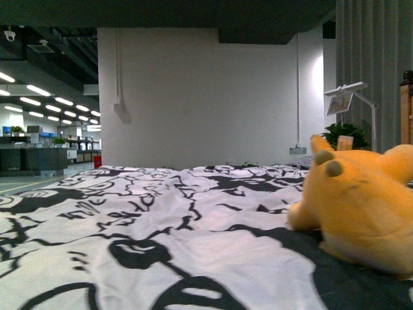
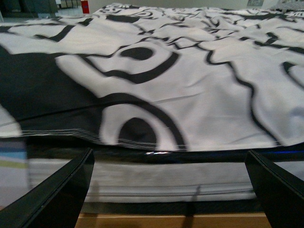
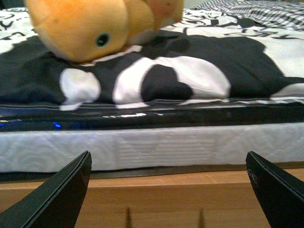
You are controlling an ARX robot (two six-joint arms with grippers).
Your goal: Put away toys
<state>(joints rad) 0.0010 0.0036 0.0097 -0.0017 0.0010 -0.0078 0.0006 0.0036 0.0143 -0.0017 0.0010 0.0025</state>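
One plush toy [image 1: 361, 206] to put away, and no arm shows in the front view. Toy is orange-yellow and sits at about 4 o'clock in the frame, so roughly 2 o'clock from the robot's body. It rests on the black-and-white bedsheet [image 1: 161, 226], partly cut off by the frame edge. Sheet to 9 o'clock carries no other toy. White wall [image 1: 206, 97] at 12 o'clock. Desk lamp [image 1: 352, 97] and plant [image 1: 345, 134] stand behind the toy at about 2 o'clock, well apart from it.

Left wrist view: left gripper [image 2: 168, 159] is released, with its dark fingers [image 2: 61, 190] spread wide and nothing between them. It is low, level with the mattress [image 2: 166, 180] side, and the wooden bed frame [image 2: 166, 221] is under it. Only patterned sheet lies ahead, no toy.

Right wrist view: right gripper [image 3: 167, 159] is also released, jaws wide and empty. It is level with the mattress side too, wood frame below. Toy lies on the sheet ahead, past the mattress edge and well apart from the fingertips. One dark eye spot faces the camera.

Step, as I judge it: start of the reach, nothing grasped yet. Right arm is the nearer one. Next move calls for lifting the right gripper above the mattress edge, going forward toward the toy, centring the open jaws on the soft body and closing. No bin or other put-away spot shows in any view.
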